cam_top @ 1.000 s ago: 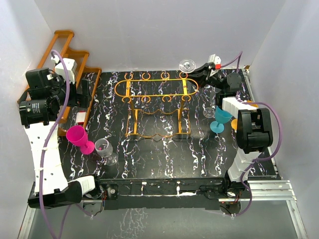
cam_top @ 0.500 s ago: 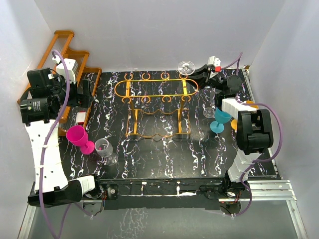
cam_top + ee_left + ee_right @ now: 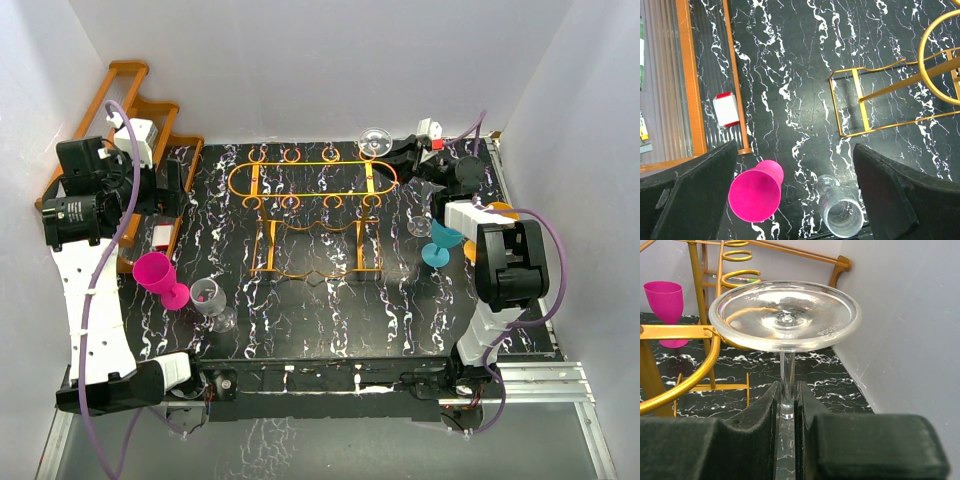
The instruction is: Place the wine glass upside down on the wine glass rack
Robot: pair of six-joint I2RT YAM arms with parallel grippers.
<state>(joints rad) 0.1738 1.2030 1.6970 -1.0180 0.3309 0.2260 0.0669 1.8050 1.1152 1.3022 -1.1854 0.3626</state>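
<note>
Wine glass is at the far right end of the rack, held foot-up, so already inverted. The right gripper is clamped on the stem, with both pads tight against it just under the foot. The bowl is hidden below the fingers.

Right wrist view: the foot disc of the glass sits level and high, with the stem vertical between the pads of the gripper. The left edge of the foot overlaps the curved end rail of the rack. Touching or just clear, cannot tell. Ring slots show further along the rail, none of them around the stem yet.

The left gripper is spread wide and carries nothing. It hangs over the left side of the table above a pink cup and a clear glass, well apart from the rack.

Step in hand, by my reading: the approach to the rack, with the glass turned over but not yet hung.

The next move likely calls for:
- lining the stem up with the gap of a ring slot at this end
- keeping the foot above rail height on the way in
- sliding sideways until the stem sits inside the ring
- lowering so the foot rests on the wire, then letting go

Clearance between foot and rail looks tight, so a slow, level entry seems wise.
</note>
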